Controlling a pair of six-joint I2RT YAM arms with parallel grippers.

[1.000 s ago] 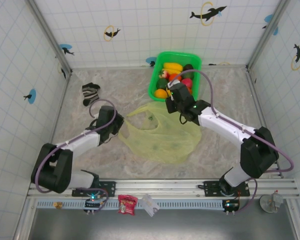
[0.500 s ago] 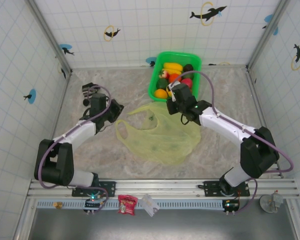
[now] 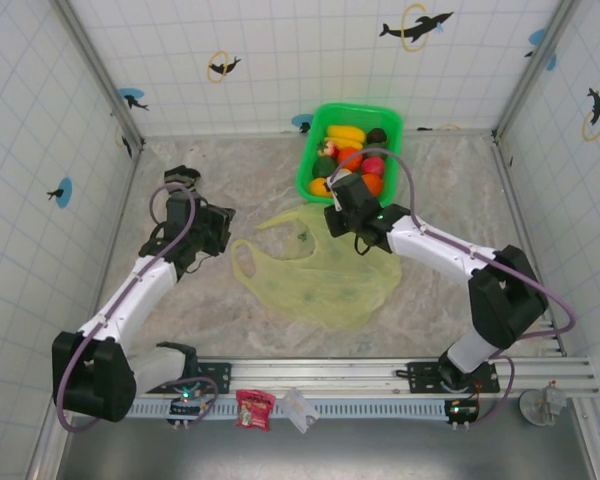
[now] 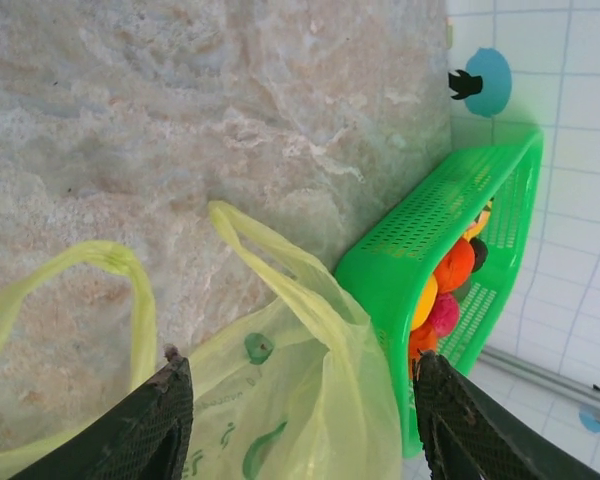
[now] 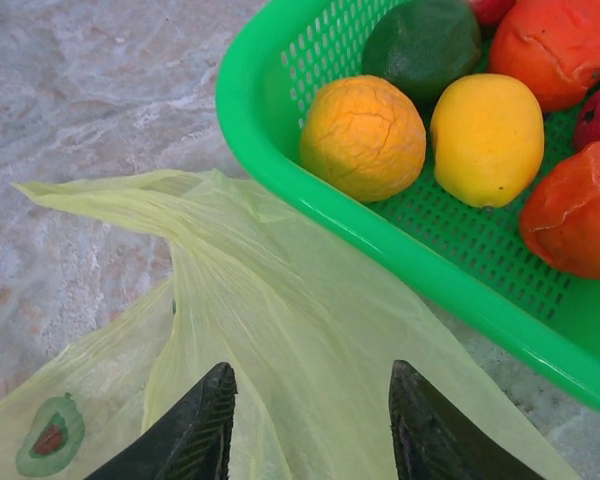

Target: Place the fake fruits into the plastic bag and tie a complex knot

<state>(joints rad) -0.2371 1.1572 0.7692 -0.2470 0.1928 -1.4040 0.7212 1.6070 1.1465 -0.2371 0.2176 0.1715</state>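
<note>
Left fingers [image 4: 155, 425] sprang apart, retreating from plastic bag [image 3: 320, 275]; right fingers [image 5: 195, 430] straddle it, parted.

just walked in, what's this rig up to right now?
Bagging hasn't started. The fake fruits sit in the green tub, and the plastic bag lies flat on the table beside it, handles untied. The right gripper hovers open over the bag's edge next to the tub. The left gripper is open too, near the handle loops, holding nothing.
</note>
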